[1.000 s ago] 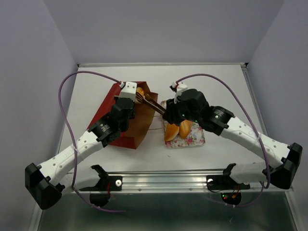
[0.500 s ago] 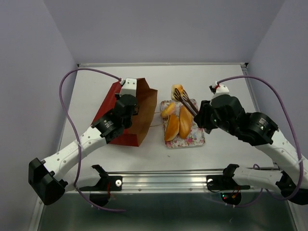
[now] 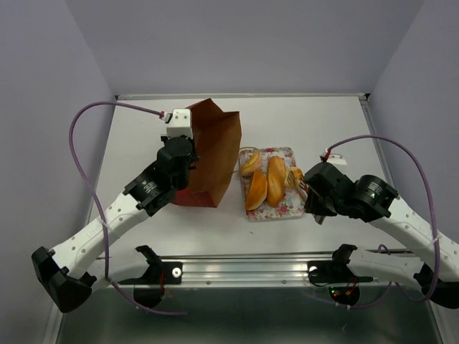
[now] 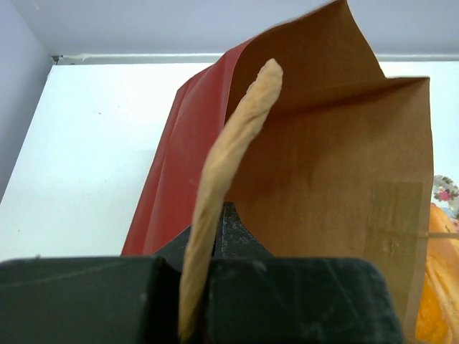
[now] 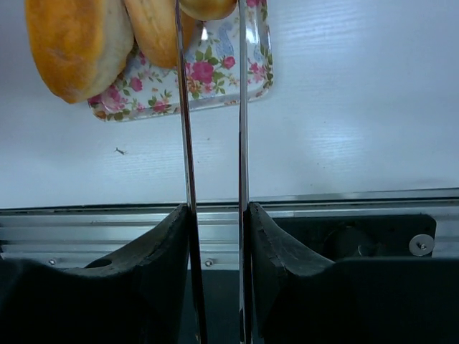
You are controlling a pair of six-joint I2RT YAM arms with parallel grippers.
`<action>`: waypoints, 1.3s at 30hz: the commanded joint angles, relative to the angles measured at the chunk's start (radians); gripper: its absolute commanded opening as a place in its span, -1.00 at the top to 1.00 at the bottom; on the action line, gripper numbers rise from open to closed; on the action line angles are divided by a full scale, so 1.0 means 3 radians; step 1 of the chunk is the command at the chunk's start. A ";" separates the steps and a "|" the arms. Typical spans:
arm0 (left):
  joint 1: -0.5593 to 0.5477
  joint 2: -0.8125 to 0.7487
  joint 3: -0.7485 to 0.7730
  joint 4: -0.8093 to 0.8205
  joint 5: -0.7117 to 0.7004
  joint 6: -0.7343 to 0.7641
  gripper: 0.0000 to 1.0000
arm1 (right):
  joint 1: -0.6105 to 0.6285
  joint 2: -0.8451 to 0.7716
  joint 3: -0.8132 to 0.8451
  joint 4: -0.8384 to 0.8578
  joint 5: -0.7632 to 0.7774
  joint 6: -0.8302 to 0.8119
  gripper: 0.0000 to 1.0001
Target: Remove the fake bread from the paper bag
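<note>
The right fingers (image 5: 166,251) were pressed in on a pair of metal tongs (image 5: 188,143). The two blades ran straight out ahead of them, over the bare worktop (image 5: 344,107) to the floral tray (image 5: 215,79). At the blade tips, well ahead of the fingers, the short roll (image 5: 208,6) sat pinched over the tray; whether it touched the tray could not be told. Just left of the tips lay the two loaves (image 5: 75,39), and the overhead view showed the round bun (image 3: 251,163) beyond them, so all four bread pieces appeared to be out. Farther off, the left fingers (image 4: 237,240) pinched the twisted handle of the upright paper bag (image 4: 323,165). The inside ahead of them showed only brown paper, with the bottom hidden. What seemed left was to release the roll onto the tray.
</note>
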 commanded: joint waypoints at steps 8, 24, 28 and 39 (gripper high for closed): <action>0.0032 -0.0260 0.0076 0.0083 0.0138 -0.0099 1.00 | 0.0006 0.0024 -0.0415 -0.0091 -0.0389 0.0272 0.63; 0.0068 0.0072 0.0291 -0.0035 -0.0108 -0.0359 1.00 | 0.0006 0.0346 0.0040 -0.0152 -0.0292 -0.0030 -0.36; 0.0108 0.0215 0.0449 -0.0020 -0.0174 -0.0482 1.00 | 0.0006 0.0341 0.0376 -0.0152 -0.0206 -0.0117 -0.26; 0.0854 0.0492 0.0777 -0.0045 0.0300 -0.1105 1.00 | 0.0006 0.0285 0.1205 -0.0147 -0.0017 -0.0296 -0.11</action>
